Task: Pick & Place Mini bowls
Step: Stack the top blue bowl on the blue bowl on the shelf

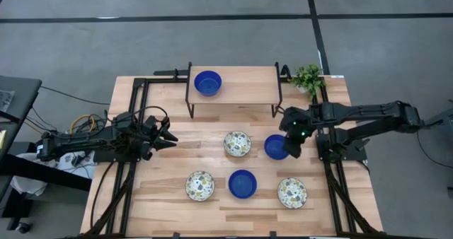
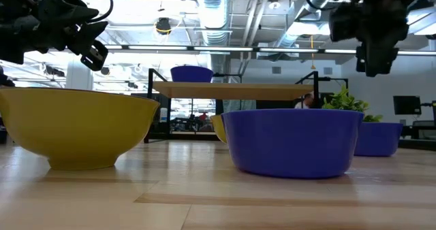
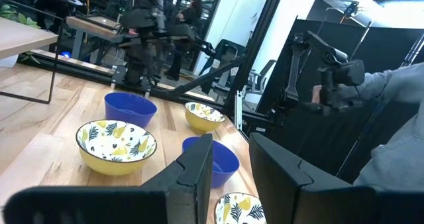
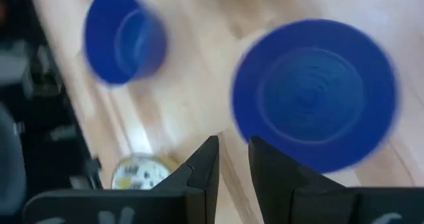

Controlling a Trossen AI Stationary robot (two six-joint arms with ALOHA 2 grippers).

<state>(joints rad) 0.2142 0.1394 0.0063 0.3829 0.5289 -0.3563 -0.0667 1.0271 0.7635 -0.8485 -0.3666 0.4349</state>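
Observation:
Five mini bowls rest on their bases on the wooden table. Three are patterned white [image 1: 237, 143], [image 1: 200, 186], [image 1: 291, 193], with yellow outsides [image 2: 75, 128]. Two are blue [image 1: 242, 184], [image 1: 276, 146]. A third blue bowl [image 1: 207, 83] stands on the raised shelf [image 1: 248, 90] at the far side. My right gripper [image 1: 294, 153] hangs above the right rim of the blue bowl [image 4: 315, 91], tilted downward and well clear of the table [image 2: 376, 67]. Its fingers are slightly open and empty. My left gripper [image 1: 172, 136] waits at the left, raised and open [image 3: 232, 144].
A small green plant [image 1: 308, 76] stands at the far right corner beside the shelf's leg. Black frame rails [image 1: 134, 126] run along both side edges of the table. Bare wood lies between the shelf and the bowls. A person's sleeve [image 3: 397, 118] shows beyond the table.

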